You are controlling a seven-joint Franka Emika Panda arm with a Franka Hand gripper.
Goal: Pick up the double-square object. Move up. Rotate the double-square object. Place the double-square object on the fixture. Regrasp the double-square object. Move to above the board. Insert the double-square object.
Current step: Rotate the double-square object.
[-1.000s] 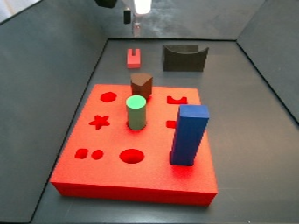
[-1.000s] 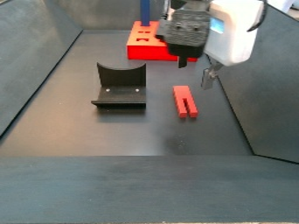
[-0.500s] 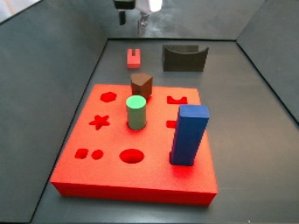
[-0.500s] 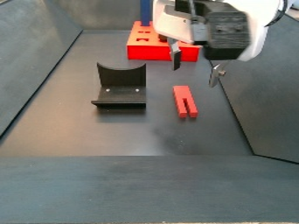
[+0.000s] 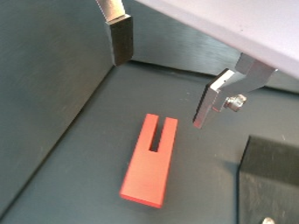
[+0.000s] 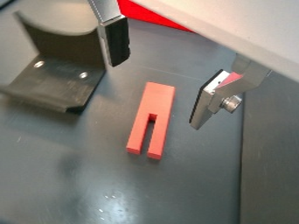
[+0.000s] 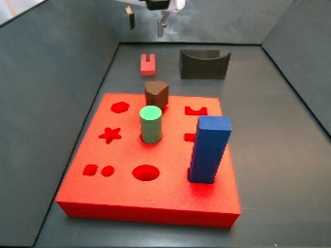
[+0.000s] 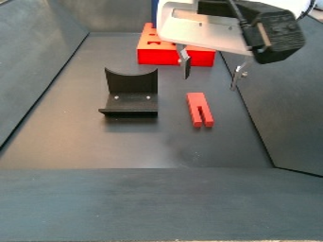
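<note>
Hovering above the dark floor, the gripper (image 8: 209, 68) hangs with its two fingers spread apart and nothing between them. In both wrist views each finger (image 5: 216, 99) is a flat silver plate with a dark pad (image 6: 117, 42).

The double-square object (image 6: 151, 118) is a small flat red-pink block with a slot cut in from one end. It lies flat on the floor below the gap between the fingers, apart from both. In a side view the block (image 8: 199, 108) sits just beside the fixture (image 8: 128, 93), on the floor, and the fingers are above its far end without touching it. In a wrist view the block (image 5: 151, 158) lies clear of the grey wall behind it.

The fixture is a dark block with a curved notch in its top. In a side view the fixture (image 7: 203, 63) stands beyond the board (image 7: 153, 160), with the block (image 7: 149, 65) near it on the same stretch of floor.

The board is a thick bright red slab with shaped holes. Standing in it are a brown three-sided peg (image 7: 157, 94), a green round peg (image 7: 150, 125) and a tall blue square block (image 7: 210, 149). The gripper (image 7: 149, 23) is seen near the frame's upper edge, well beyond the board.
</note>
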